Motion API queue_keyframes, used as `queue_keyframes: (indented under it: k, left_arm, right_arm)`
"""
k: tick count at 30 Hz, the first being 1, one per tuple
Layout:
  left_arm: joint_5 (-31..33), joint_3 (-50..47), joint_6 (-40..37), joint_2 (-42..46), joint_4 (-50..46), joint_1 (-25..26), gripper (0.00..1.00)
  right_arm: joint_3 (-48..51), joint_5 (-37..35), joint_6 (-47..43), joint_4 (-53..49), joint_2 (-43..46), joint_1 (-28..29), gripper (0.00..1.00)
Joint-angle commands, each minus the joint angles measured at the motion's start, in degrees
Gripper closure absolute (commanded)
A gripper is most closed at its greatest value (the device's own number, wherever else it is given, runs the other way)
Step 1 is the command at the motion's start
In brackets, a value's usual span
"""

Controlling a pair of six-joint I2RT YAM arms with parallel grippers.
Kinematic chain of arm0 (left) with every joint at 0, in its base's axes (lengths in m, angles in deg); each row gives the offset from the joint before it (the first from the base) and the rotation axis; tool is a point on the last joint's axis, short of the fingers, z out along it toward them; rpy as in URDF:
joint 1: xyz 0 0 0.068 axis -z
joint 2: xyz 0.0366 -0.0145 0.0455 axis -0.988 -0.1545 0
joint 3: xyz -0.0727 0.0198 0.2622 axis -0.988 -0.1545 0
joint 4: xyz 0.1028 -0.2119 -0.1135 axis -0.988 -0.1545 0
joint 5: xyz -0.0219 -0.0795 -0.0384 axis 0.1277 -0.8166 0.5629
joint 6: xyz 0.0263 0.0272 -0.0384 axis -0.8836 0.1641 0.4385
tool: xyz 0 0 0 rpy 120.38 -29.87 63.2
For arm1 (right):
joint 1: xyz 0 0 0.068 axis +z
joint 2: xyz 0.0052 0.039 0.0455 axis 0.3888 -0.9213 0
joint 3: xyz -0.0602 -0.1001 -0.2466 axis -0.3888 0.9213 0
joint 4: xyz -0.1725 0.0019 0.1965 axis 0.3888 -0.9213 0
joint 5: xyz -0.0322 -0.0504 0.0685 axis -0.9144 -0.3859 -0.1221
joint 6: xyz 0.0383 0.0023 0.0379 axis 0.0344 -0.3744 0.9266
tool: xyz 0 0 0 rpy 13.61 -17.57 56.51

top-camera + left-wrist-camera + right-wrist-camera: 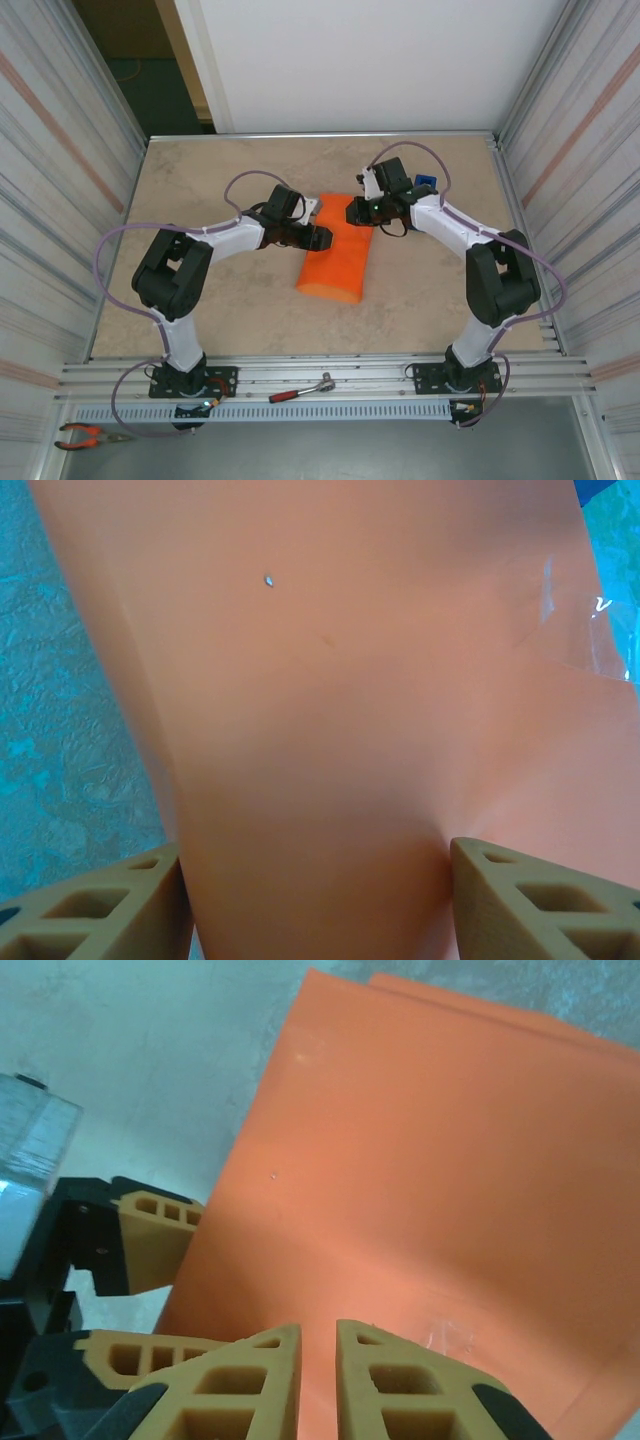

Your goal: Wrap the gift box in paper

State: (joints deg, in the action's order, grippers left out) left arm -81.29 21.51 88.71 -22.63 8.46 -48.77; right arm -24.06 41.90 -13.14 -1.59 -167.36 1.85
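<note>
The orange paper (335, 255) lies folded into a rounded bundle in the middle of the table; the gift box is hidden, and I cannot tell whether it is inside. My left gripper (318, 236) is at the bundle's upper left. In the left wrist view its fingers (520, 900) press on either side of the paper (330, 680). My right gripper (357, 212) is at the upper right edge. In the right wrist view it (318, 1360) is closed to a narrow slit over the paper (430, 1160). Whether it pinches the sheet I cannot tell.
A clear strip of tape (445, 1335) sticks to the paper near my right fingers. A blue tape dispenser (425, 183) stands behind the right gripper. A red-handled tool (300, 390) lies on the near rail, and pliers lie in front of it. Ribbed walls close in both sides.
</note>
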Motion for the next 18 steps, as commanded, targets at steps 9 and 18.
queue_keyframes:
  k: [9, 18]
  left_arm:
    - [4.17, -3.82, -3.62, -5.78, -12.88, 2.88, 0.38]
    - [4.16, -3.84, -3.51, -5.69, -12.75, 2.91, 0.38]
  right_arm:
    - [9.08, 2.48, 6.76, 12.56, 0.42, -2.19, 0.86]
    - [10.1, 4.59, 9.32, 14.47, 8.28, -3.02, 0.83]
